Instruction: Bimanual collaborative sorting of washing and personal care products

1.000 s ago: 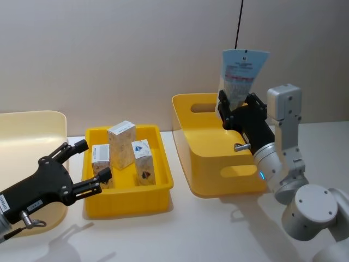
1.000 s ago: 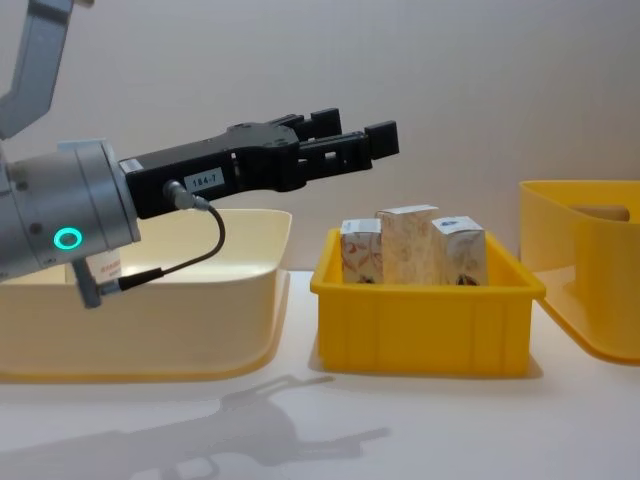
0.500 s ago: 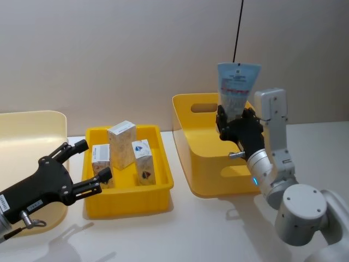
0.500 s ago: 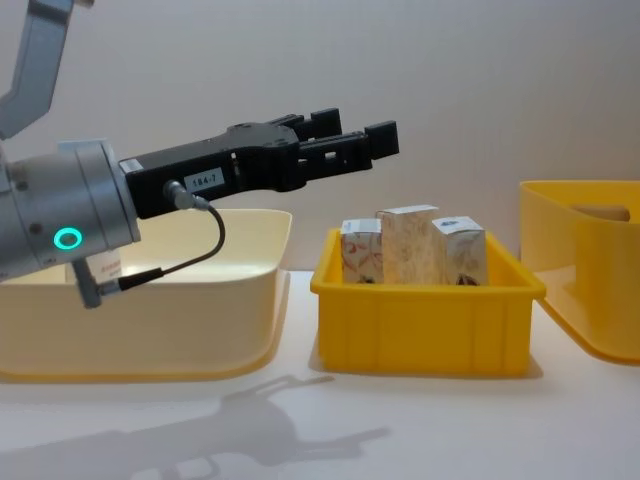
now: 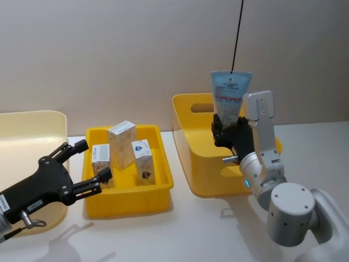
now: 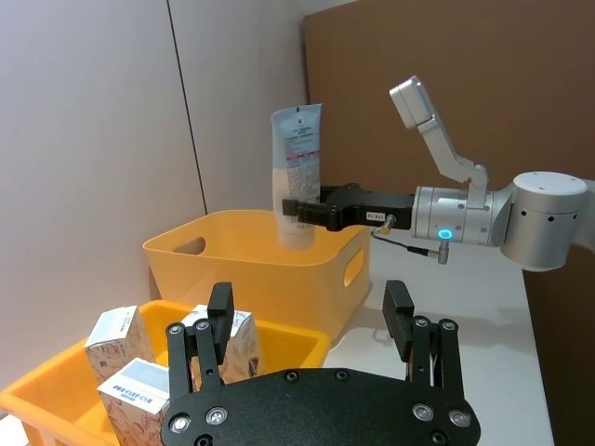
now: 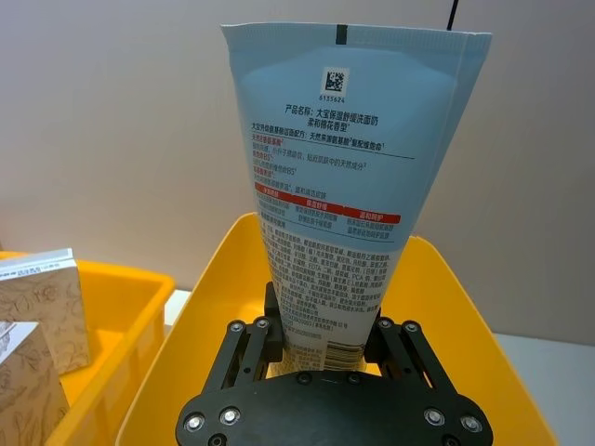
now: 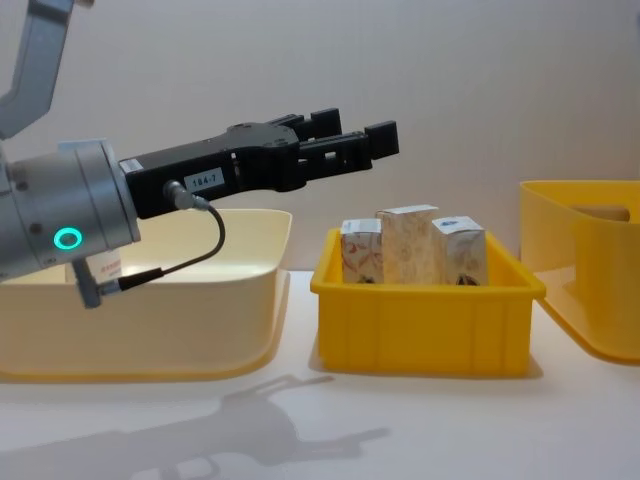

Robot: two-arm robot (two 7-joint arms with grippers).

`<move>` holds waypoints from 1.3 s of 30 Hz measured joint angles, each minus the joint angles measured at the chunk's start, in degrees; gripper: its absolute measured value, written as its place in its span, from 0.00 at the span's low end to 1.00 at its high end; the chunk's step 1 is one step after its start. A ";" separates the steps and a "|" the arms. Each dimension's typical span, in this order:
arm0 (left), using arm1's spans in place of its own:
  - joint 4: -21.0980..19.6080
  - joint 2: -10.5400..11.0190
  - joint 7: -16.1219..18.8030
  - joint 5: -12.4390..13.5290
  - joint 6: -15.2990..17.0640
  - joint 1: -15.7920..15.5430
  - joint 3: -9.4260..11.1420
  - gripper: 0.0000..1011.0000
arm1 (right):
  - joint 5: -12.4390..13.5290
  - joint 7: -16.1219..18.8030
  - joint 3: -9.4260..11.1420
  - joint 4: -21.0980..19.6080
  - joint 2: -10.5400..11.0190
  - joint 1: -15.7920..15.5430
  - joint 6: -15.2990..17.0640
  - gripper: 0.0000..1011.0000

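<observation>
A pale blue squeeze tube [image 5: 230, 94] stands upright, flat end up, over the deep yellow bin [image 5: 203, 164]. My right gripper [image 5: 226, 130] is shut on its lower end. The right wrist view shows the tube [image 7: 339, 186] pinched between the black fingers of the right gripper [image 7: 323, 327]. Three small patterned cartons [image 5: 122, 143] stand in the shallow yellow tray [image 5: 128, 200]. My left gripper [image 5: 94, 159] hovers open at the tray's left front corner, holding nothing. It reaches across above the cream bin in the chest view [image 8: 384, 141]. From the left wrist, the left gripper [image 6: 309, 314] faces the cartons [image 6: 117, 340] and the tube [image 6: 296, 167].
A cream bin [image 5: 34, 123] sits at the far left, next to the tray [image 8: 420, 330]. The deep yellow bin [image 8: 592, 290] has handle cut-outs and stands right of the tray. Bare white table lies in front of all three containers.
My right arm has carried the tube leftward, from over the deep bin's right side to over its middle, and turned it more upright. The left arm has not moved.
</observation>
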 joint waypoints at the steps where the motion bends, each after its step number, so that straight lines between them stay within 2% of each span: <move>1: 0.00 0.00 0.00 0.00 0.00 0.00 0.00 0.99 | -0.09 -0.11 -0.02 0.04 -0.07 0.03 0.19 0.44; 5: 0.00 0.00 0.00 0.00 0.00 0.00 0.00 0.99 | -0.46 -0.50 -0.08 0.23 -0.41 0.17 0.93 0.44; 7: 0.00 0.00 0.00 0.00 0.00 0.00 0.00 0.99 | -0.61 -0.66 -0.12 0.30 -0.57 0.24 1.34 0.48; 16: 0.00 0.00 0.00 0.00 0.00 0.00 0.00 0.99 | -1.02 -1.13 -0.19 0.50 -0.97 0.41 2.29 0.77; 25: 0.00 0.00 0.00 0.00 0.00 0.00 0.00 0.99 | -1.22 -1.38 -0.25 0.62 -1.16 0.47 2.73 0.99; 39: 0.00 0.00 0.00 0.00 0.00 0.00 0.00 0.99 | -1.37 -1.46 -0.27 0.68 -1.27 0.52 2.98 0.99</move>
